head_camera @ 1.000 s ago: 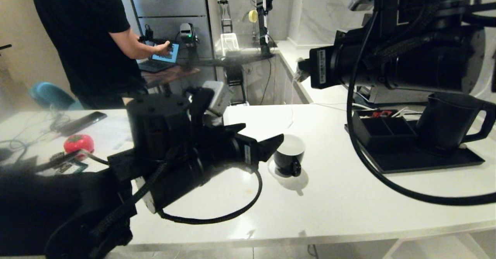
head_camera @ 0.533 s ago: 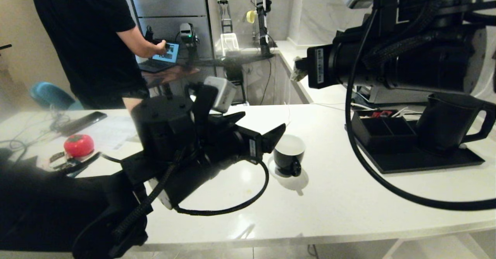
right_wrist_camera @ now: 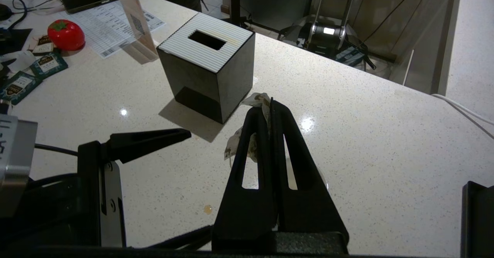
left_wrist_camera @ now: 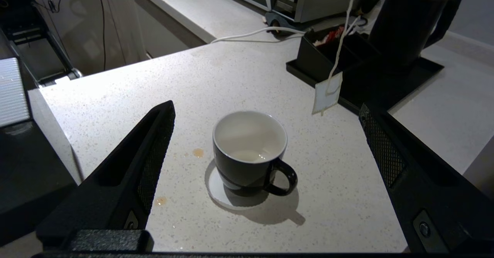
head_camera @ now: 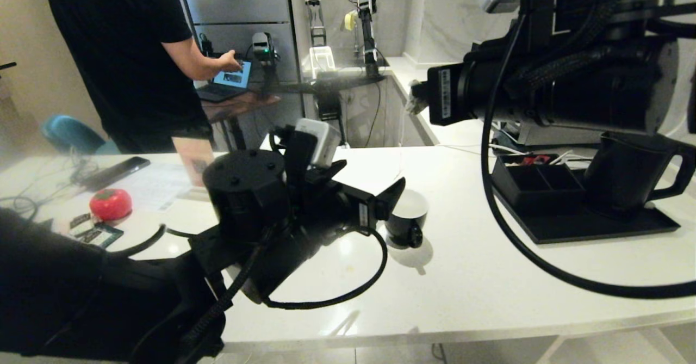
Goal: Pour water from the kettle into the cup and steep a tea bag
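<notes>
Left wrist view: cup point(left_wrist_camera: 250, 154) (upright)

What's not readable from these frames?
- Kettle spout and top: head view, hidden behind the right arm.
- Cup left side: head view, partly covered by the open left pincer.
- Tea bag: right wrist view, mostly hidden between the shut right pincer's fingers.
- Paper tag print: left wrist view, too small.

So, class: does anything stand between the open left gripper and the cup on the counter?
Nothing visible does. In the left wrist view the left gripper is open, its fingers spread either side of the cup, with only bare counter between. The paper tag hangs on a string beyond the cup, not in the path.
</notes>
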### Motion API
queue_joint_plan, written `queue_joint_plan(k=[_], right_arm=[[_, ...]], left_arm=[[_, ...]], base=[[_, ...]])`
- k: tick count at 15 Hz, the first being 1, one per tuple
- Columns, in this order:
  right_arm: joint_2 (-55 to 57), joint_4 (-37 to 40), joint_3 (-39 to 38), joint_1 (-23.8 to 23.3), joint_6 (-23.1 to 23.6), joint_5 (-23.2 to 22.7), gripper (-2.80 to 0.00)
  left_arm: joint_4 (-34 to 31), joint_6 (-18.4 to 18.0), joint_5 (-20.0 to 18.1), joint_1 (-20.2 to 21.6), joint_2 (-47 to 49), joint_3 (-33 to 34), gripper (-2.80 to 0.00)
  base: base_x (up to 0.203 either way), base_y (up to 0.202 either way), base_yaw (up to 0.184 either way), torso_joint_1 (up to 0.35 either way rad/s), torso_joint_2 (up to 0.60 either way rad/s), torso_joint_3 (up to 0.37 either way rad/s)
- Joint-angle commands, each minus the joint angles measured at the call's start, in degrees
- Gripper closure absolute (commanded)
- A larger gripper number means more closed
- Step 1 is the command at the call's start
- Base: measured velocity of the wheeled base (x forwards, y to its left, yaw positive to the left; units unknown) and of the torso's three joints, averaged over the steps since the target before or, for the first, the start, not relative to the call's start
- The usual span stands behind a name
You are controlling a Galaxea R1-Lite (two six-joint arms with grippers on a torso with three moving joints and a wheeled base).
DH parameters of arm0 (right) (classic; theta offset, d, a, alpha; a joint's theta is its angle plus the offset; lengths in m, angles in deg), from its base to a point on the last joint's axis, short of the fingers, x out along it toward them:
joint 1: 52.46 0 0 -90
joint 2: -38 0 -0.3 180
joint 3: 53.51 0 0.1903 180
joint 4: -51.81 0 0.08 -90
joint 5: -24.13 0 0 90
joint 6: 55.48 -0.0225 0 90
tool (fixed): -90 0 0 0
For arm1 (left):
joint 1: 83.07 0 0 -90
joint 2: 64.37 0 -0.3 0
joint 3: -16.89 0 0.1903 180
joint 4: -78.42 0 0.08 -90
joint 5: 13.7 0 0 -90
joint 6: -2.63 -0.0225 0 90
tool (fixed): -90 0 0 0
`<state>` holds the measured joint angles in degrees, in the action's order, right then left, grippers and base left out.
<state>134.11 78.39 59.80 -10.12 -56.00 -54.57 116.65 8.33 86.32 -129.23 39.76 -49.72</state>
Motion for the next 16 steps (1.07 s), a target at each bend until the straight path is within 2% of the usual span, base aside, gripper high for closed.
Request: queue_joint_plan(k=[1,13,16], right_arm=[[0.08,0.03,-0.12,0.11,-0.01,0.13,0.00],[-0.31,0.03,0.27,1.66,0.08,0.31,0.00],[-0.41,0.19,-0.05,2.49,0.01,1.36,0.00]], left_arm=[[0.36,0.08,0.45,-0.90,0.07,0.18,-2.80],[0.62,0.10,1.23,-1.47,2.28,-0.70,-2.80],[4.89,0.04,1.28,-1.47,3.82,-0.63,-2.80]], base=[[0.000,0.000,0.000,0.000,0.00,0.000],[0.000,0.000,0.000,0.000,0.00,0.000],[0.000,0.000,0.000,0.000,0.00,0.000]])
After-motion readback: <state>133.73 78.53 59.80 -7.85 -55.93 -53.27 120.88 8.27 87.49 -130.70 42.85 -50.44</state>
